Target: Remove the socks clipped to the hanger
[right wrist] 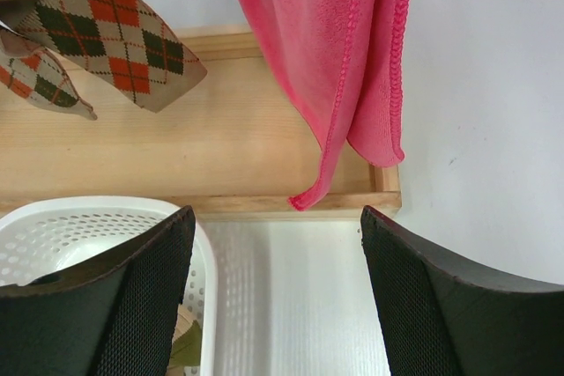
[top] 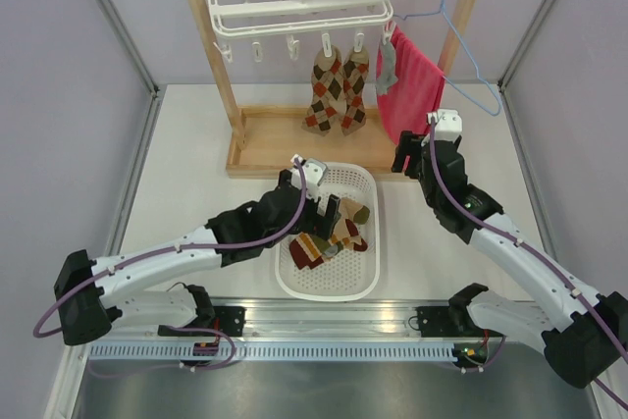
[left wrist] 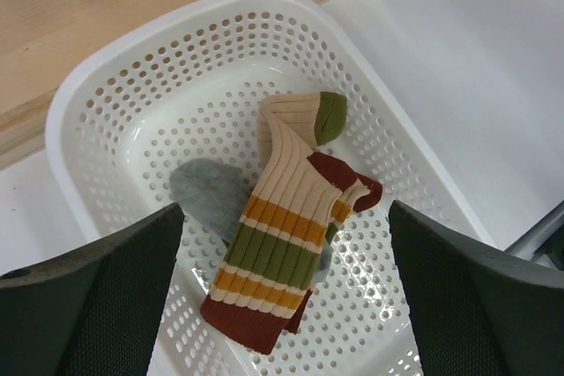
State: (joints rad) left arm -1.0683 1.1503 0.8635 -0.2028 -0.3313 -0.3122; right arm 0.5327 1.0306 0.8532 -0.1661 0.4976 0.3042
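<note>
Hanging off the white plastic rectangular drying frame (top: 299,2) you've got two brown, red and cream argyle socks (top: 324,95) side by side, plus one plain grey-blue sock (top: 386,66) just beside the pinkish-red towel (top: 417,95). Others?

— Others lie in the white perforated plastic basket (top: 329,291) on the bench (top: 186,164): a cream ribbed sock with olive, orange and dark-red stripes (left wrist: 282,235) lying over a grey sock (left wrist: 207,187).

How will they handle?

— Light, limp knit, not fragile. I'd guess one stretches a bit before its clip lets go. You want to pinch the leg just under the small white clip (top: 326,43) and pull down. The toe end just flops.

Claws?

— Your left claw (left wrist: 286,210) is spread wide above the basket, nothing in it. Your right claw (right wrist: 278,213) is parted and empty too, near the towel's lower edge, over the light wooden rack base (right wrist: 176,156).

Hard to see?

— Clip jaws are too small to read from the top view. The right wrist view cuts off the argyle tops. The left arm covers part of the basket, but the left wrist view shows what's in it. The towel hangs on a thin blue wire hanger (top: 461,36), so skip it.
</note>
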